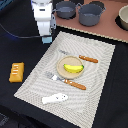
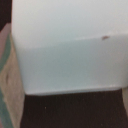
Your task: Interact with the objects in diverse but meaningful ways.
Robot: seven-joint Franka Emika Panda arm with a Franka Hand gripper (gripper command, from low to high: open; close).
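Centrally, banana [image 1: 73, 68] on plate [image 1: 63, 73]; pots [image 1: 90, 14] apart.

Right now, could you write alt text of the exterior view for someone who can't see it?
A white robot arm's gripper hangs at the far corner of a woven placemat. On the mat, a yellow banana lies on a plate between toy utensils, with a white fish nearer; an orange block lies off the mat.
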